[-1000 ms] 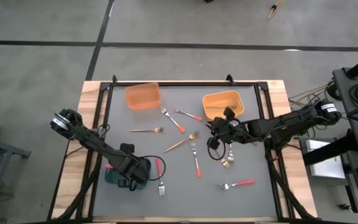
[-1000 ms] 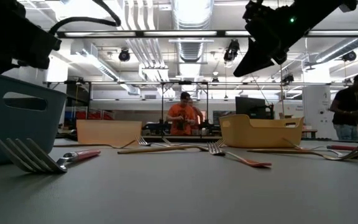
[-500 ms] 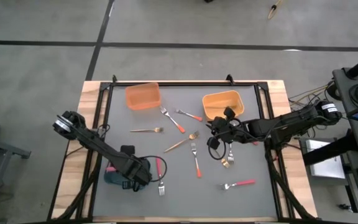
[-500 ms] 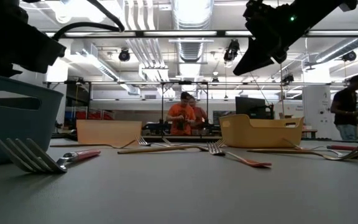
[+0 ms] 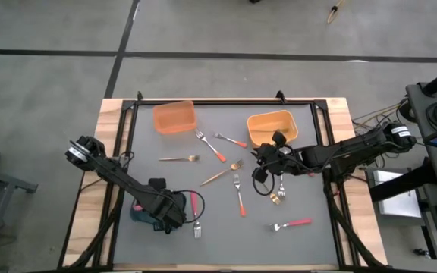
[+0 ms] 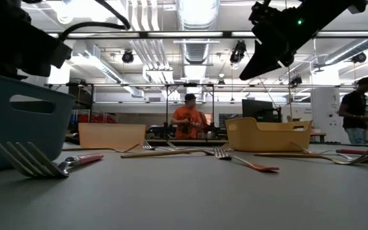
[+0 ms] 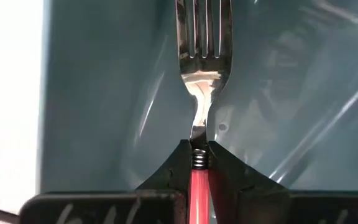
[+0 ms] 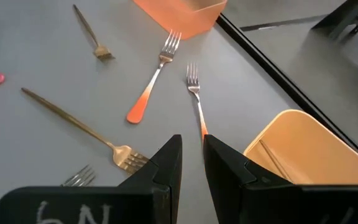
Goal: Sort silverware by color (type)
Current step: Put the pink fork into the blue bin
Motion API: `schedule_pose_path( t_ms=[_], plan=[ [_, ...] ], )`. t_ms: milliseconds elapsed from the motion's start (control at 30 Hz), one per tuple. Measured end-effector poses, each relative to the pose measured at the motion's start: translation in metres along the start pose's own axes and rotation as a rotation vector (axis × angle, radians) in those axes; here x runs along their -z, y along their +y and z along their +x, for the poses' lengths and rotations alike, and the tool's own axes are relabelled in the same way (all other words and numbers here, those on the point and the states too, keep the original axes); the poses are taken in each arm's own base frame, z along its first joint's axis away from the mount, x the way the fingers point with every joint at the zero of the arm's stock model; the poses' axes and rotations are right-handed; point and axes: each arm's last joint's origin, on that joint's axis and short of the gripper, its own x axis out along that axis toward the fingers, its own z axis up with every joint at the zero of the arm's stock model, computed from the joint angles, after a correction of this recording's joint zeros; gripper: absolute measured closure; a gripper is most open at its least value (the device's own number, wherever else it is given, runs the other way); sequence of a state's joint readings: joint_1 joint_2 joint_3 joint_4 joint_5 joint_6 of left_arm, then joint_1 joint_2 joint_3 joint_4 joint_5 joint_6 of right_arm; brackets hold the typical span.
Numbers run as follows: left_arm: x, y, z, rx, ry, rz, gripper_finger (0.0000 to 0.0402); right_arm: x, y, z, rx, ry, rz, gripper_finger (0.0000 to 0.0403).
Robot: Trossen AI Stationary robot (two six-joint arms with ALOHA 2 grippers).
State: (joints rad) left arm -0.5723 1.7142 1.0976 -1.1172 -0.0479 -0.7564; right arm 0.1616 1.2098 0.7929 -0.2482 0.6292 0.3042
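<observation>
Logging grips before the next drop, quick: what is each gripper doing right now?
Left gripper: shut on the red-handled fork, above the teal bin.
Right gripper: narrow gap between its fingers, holding nothing, beside the yellow-orange bin.

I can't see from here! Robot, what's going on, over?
Left gripper shut on pink fork, over teal bin. Right gripper hovering, empty, beside yellow bin. Nothing blocking.
</observation>
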Motion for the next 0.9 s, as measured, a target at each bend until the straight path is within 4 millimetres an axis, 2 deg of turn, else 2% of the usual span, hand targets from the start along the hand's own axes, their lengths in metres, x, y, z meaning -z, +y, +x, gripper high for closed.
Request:
schedule_pose_path(
  t_ms=[267,900],
  plan=[
    [-0.0026,-0.0038,0.0083,-0.003,0.031,-0.026,0.0381,0.0001,0.0005,-0.0003,-0.002,0.0,0.009,0.0344],
    [-0.0032,-0.0048,0.0104,0.009,0.031,-0.042,0.0375,0.0002,0.0004,-0.0002,-0.001,0.0,0.009,0.0344]
  ],
)
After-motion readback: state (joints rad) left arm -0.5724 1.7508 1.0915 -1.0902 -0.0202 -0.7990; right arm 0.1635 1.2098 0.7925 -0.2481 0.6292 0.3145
